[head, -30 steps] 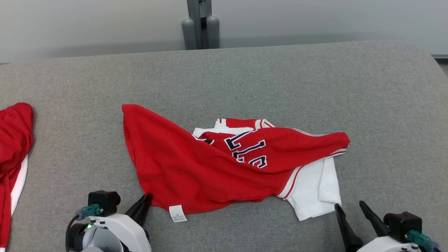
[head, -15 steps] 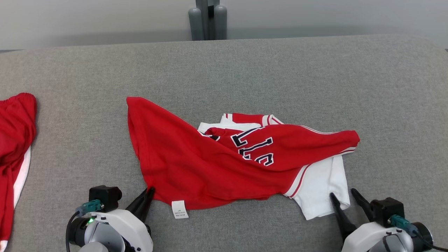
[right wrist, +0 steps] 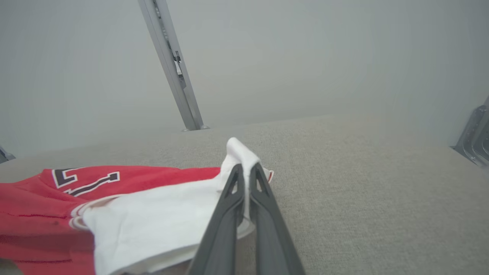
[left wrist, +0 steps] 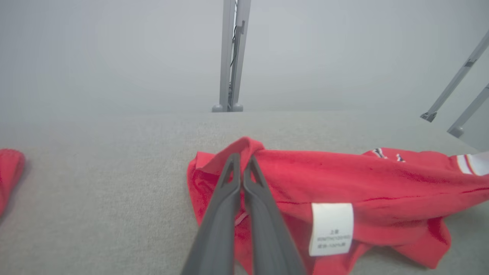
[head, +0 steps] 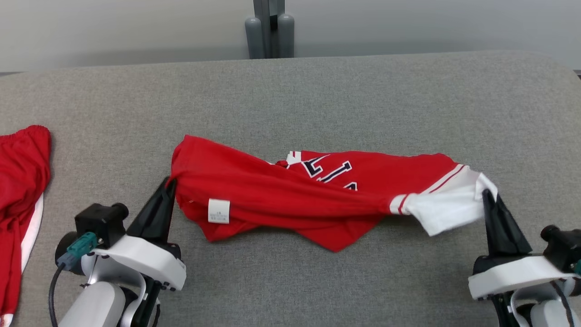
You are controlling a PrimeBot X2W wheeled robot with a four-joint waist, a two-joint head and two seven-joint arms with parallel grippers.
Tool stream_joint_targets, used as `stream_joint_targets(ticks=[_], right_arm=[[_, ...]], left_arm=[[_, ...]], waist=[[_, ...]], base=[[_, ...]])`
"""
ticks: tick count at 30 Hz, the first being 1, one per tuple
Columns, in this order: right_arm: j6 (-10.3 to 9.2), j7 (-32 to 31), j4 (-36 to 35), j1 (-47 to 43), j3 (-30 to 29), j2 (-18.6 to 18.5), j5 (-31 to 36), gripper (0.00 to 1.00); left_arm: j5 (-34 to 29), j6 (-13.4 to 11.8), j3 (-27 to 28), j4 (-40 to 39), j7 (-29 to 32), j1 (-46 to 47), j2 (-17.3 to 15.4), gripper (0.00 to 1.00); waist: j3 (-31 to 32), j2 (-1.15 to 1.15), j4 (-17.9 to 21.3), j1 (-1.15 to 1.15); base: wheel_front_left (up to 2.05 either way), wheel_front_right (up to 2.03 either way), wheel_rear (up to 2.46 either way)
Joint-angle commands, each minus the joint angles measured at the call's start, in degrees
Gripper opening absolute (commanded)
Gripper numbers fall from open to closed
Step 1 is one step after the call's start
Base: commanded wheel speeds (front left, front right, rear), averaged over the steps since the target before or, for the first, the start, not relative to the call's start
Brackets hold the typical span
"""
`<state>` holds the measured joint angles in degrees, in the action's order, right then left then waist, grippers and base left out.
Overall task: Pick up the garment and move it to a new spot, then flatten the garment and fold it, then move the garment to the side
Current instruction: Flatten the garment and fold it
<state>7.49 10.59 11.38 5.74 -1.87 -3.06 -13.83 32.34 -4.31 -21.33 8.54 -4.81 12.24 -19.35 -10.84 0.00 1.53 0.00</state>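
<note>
Finding: the right jaws, which stood apart and clear of the cloth a second ago, have gone in and closed. They are now clamped on the white sleeve (head: pixel 447 206) of the garment (head: pixel 317 200). The left jaws remain clamped on the red corner at the opposite end. Both arms have since risen and drawn apart. The garment was a loose heap then. It now hangs as a taut band strung between the two pairs of jaws. Its lowest red fold, midway between them, appears still to touch the counter (head: pixel 317 100), though the head view does not settle this.

Assessment: pick-up is secured at two points. The garment looks ready to be carried to its new spot. Flattening and folding are not yet begun.

Count:
- Garments: two. One is held between the jaws. A second red piece (head: pixel 22 181) lies on the counter well outside the left jaws, untouched.
- Care label (head: pixel 218 210): one, white, just inside the left jaws.
- Pairs of jaws: two, both gripping cloth.
- Grey post (head: pixel 270 29): one, beyond the far edge of the counter, well ahead of both pairs of jaws.
</note>
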Motion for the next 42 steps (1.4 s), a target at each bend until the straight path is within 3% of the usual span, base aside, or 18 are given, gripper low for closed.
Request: stream_joint_targets(ticks=[1,9,25,32,42], right_arm=[[0.01,-0.01,-0.99,1.08,-0.44,-0.2,-0.14,0.0],[0.01,-2.03,-15.35,5.94,-1.0,-0.13,-2.82,0.0],[0.01,-10.4,-36.8,14.97,-2.04,-1.87,-2.19,0.0],[0.01,-13.21,-35.42,16.75,-1.86,-1.87,-3.94,0.0],[0.02,-12.54,-18.3,30.87,0.09,-6.26,-8.69,0.0]], left_arm=[[-0.35,-0.6,0.34,-1.25,-0.23,0.93,-0.33,0.0],[-3.56,-6.19,3.48,-18.5,1.11,4.3,-2.26,0.0],[-8.63,-10.88,7.07,-35.29,5.85,13.98,-5.6,0.0],[-7.15,-10.25,6.43,-35.27,8.08,14.94,-5.72,0.0],[-1.89,-3.64,5.32,-18.02,6.95,25.84,-3.6,0.0]], waist=[[0.57,0.0,0.04,0.0],[3.3,0.0,-0.03,0.0],[6.99,0.0,0.15,0.0],[5.11,0.0,0.49,0.0],[-0.48,0.0,0.54,0.0]], base=[[0.0,0.0,0.0],[0.0,0.0,0.0],[0.0,0.0,0.0],[0.0,0.0,0.0],[0.0,0.0,0.0]])
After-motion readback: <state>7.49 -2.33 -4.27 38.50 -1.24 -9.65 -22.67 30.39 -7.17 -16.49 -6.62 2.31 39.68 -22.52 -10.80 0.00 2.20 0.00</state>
